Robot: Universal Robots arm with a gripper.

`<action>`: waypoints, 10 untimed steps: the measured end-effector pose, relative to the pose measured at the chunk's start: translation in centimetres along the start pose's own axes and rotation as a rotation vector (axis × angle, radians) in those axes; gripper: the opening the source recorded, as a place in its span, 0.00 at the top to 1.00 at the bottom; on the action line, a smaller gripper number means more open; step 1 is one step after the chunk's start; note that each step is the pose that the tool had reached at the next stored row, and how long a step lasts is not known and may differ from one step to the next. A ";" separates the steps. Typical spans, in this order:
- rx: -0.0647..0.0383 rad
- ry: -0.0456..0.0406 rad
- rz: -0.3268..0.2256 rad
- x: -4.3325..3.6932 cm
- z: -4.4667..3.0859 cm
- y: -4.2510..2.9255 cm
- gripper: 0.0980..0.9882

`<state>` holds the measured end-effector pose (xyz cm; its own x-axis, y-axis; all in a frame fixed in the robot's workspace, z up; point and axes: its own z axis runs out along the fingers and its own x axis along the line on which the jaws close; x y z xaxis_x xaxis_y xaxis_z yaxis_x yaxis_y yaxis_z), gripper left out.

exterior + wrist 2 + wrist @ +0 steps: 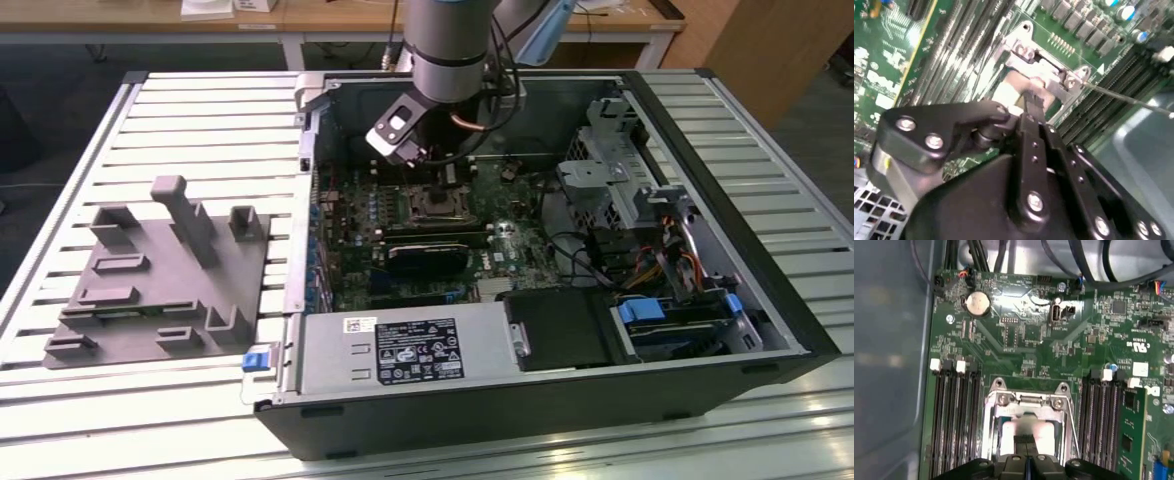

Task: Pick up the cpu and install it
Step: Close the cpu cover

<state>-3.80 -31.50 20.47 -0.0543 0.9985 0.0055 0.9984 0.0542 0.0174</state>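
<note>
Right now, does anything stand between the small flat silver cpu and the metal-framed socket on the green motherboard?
Nothing visible does. In both wrist views the small flat silver cpu shows as a pale square already inside the socket's metal frame, directly under the black gripper. Whether it is fully seated, I cannot tell.

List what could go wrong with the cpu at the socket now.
1. The cpu lies within the socket frame under the gripper. Whether it sits flat is unclear, and a tilted chip could damage contacts.
2. The thin retention lever juts out beside the socket and might snag the gripper.
</note>
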 end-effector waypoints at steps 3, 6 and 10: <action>-0.001 -0.0002 0.000 0.00 -0.01 -0.43 0.99; -0.002 -0.0002 0.000 0.01 -0.02 -0.93 0.99; -0.002 -0.0002 0.000 0.04 -0.03 -1.54 0.99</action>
<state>-5.34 -31.54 20.47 -0.0547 0.9985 0.0053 0.9983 0.0546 0.0195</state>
